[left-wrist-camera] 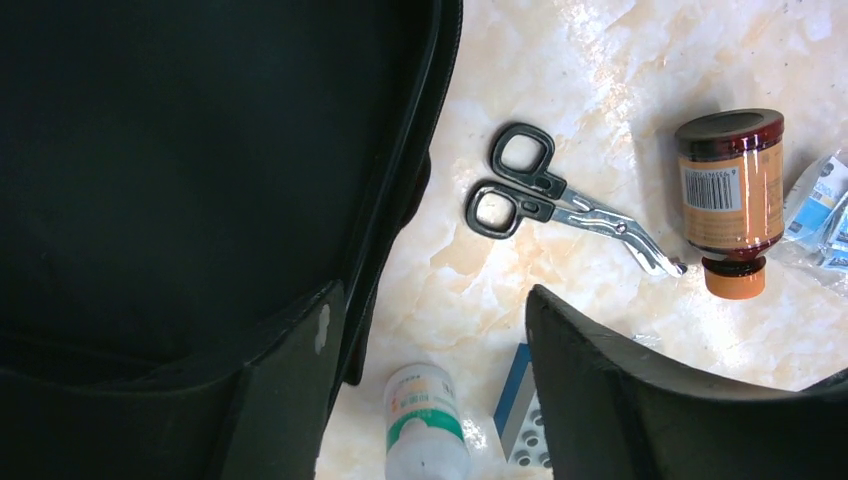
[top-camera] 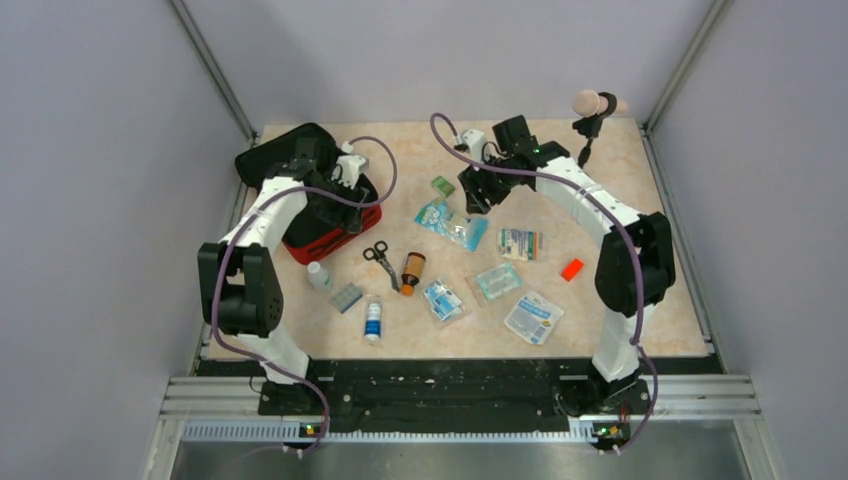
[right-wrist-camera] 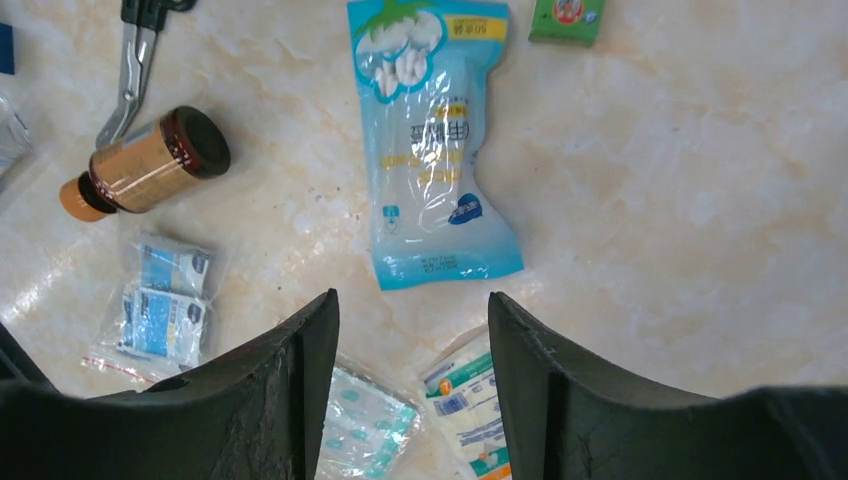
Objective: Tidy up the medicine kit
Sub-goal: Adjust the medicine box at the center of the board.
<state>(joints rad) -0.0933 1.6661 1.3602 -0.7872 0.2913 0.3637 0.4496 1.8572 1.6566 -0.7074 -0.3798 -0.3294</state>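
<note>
The medicine kit (top-camera: pixel 332 236) lies open at the left of the table, red outside, with its black lid (top-camera: pixel 275 155) flipped back. Its black lining (left-wrist-camera: pixel 180 150) fills the left of the left wrist view. My left gripper (top-camera: pixel 345 200) is open and empty above the kit's right edge; in its wrist view (left-wrist-camera: pixel 432 300) the left finger overlaps the zipper rim. My right gripper (top-camera: pixel 478 195) is open and empty, hovering near a blue cotton bag (top-camera: pixel 450 223). That bag (right-wrist-camera: pixel 435 150) lies just ahead of the right gripper (right-wrist-camera: pixel 410 300).
Loose supplies lie on the marble top: scissors (top-camera: pixel 378 255), amber bottle (top-camera: pixel 412 270), white bottle (top-camera: pixel 319 276), blister pack (top-camera: pixel 346 297), blue-label tube (top-camera: pixel 373 320), green box (top-camera: pixel 443 186), striped box (top-camera: pixel 519 243), several sachets (top-camera: pixel 533 317), an orange-red block (top-camera: pixel 571 269). A stand (top-camera: pixel 592 103) is at back right.
</note>
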